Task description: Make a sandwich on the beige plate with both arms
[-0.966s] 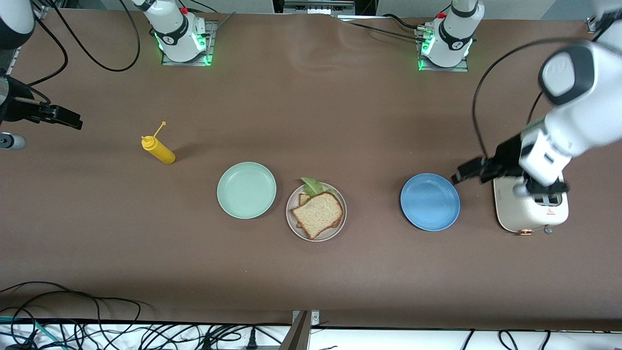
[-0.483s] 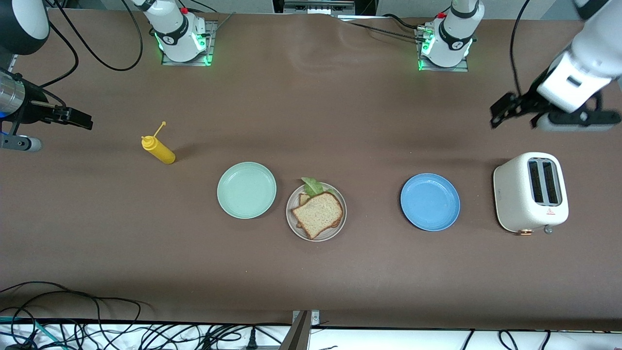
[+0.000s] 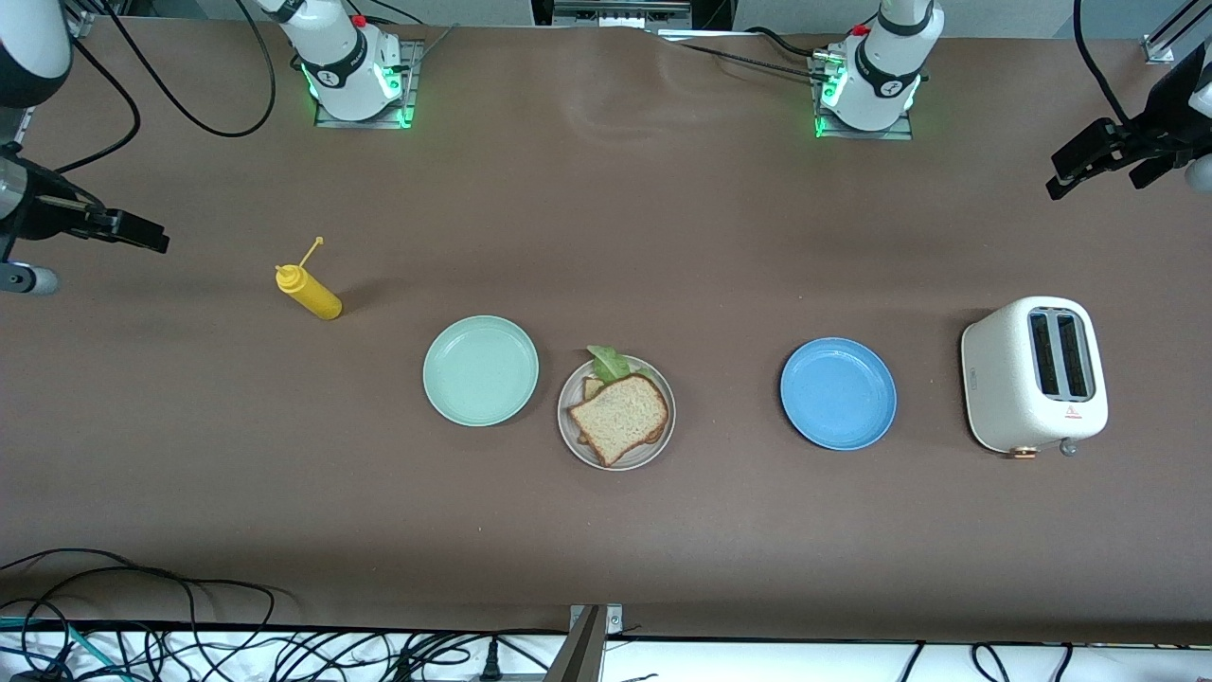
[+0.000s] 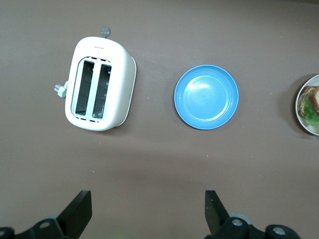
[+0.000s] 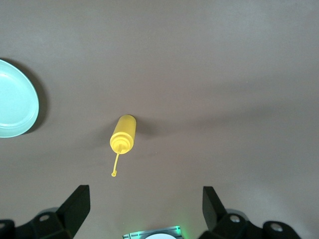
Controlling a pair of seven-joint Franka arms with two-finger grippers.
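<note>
The sandwich (image 3: 620, 415) lies on the beige plate (image 3: 632, 462) mid-table: a tan bread slice on top, another under it, and a green lettuce leaf (image 3: 609, 361) poking out between them. In the left wrist view the beige plate (image 4: 302, 117) shows at the edge. My left gripper (image 3: 1062, 177) hangs open and empty high over the left arm's end of the table; its own view shows the left gripper (image 4: 148, 209) wide apart. My right gripper (image 3: 151, 237) hangs open and empty over the right arm's end, and the right gripper (image 5: 146, 206) holds nothing in its own view.
A mint-green plate (image 3: 480, 370) sits beside the beige plate toward the right arm's end. A blue plate (image 3: 838, 393) and a white toaster (image 3: 1034, 375) sit toward the left arm's end. A yellow squeeze bottle (image 3: 309, 290) lies near the right gripper.
My left gripper has risen from over the toaster and swung out toward the left arm's end of the table. The right gripper has barely shifted. The sandwich has not moved.
</note>
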